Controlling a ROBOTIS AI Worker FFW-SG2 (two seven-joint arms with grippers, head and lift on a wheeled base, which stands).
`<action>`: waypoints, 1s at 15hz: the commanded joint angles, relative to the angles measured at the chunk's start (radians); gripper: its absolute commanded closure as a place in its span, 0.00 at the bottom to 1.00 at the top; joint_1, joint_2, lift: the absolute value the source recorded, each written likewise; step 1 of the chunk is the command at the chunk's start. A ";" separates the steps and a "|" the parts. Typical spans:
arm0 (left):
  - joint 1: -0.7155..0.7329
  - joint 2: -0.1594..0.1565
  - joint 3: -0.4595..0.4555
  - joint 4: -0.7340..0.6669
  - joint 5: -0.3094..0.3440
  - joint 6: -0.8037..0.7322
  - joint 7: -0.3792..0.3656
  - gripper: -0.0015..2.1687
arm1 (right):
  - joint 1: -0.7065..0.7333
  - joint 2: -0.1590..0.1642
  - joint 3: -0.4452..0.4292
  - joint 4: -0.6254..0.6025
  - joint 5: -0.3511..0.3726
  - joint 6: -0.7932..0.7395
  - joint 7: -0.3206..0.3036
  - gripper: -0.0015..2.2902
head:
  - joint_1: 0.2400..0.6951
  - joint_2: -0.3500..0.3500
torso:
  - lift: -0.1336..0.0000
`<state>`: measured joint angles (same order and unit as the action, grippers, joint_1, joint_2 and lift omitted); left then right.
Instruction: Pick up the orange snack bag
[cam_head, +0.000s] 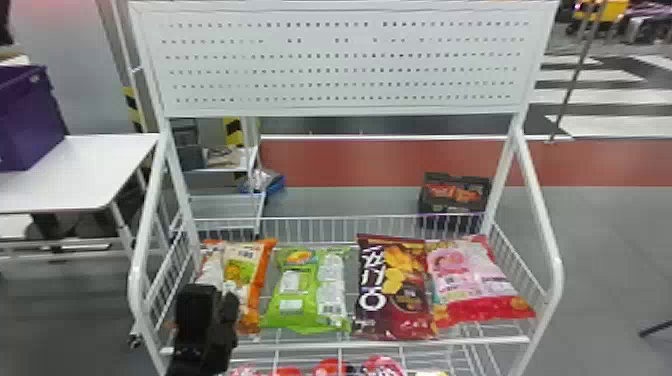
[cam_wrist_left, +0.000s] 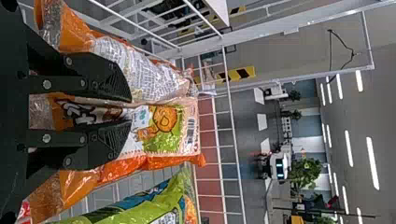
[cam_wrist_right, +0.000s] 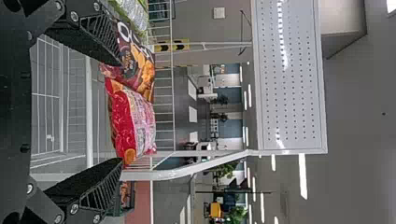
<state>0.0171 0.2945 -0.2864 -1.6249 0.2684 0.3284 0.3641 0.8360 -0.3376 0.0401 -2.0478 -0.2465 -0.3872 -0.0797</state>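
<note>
The orange snack bag (cam_head: 260, 277) is gripped between the jaws of the left gripper (cam_head: 218, 296) at the left end of the wire basket (cam_head: 305, 345). A green bag (cam_head: 306, 300) and a brown bag (cam_head: 395, 300) are seen around the basket's middle. The jaws of the right gripper (cam_wrist_right: 121, 112) are spread wide before the basket.

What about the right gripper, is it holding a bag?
No, the right gripper stands wide open, gripping nothing.

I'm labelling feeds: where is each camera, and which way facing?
From the head: forward and down at the rack; left gripper shows.
From the left wrist: out past left gripper, closed on the orange bag.
From the right wrist: out past open right gripper toward the pink bag.
Head and left wrist share the green bag.
</note>
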 joint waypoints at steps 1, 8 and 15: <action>0.020 0.000 0.003 -0.047 -0.001 0.002 0.004 0.51 | -0.002 0.000 0.000 0.000 0.000 0.000 0.000 0.08 | 0.57 0.50 | 1.00; 0.126 0.012 0.030 -0.257 0.015 0.008 0.016 0.51 | -0.011 -0.001 0.000 0.011 -0.005 0.000 0.000 0.08 | 0.57 0.50 | 1.00; 0.423 0.071 0.115 -0.500 0.018 -0.093 0.016 0.50 | -0.015 -0.001 0.001 0.012 -0.005 -0.003 0.000 0.08 | 0.57 0.50 | 1.00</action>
<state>0.3850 0.3494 -0.1833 -2.0946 0.2869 0.2709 0.3804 0.8222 -0.3390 0.0411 -2.0363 -0.2516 -0.3903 -0.0797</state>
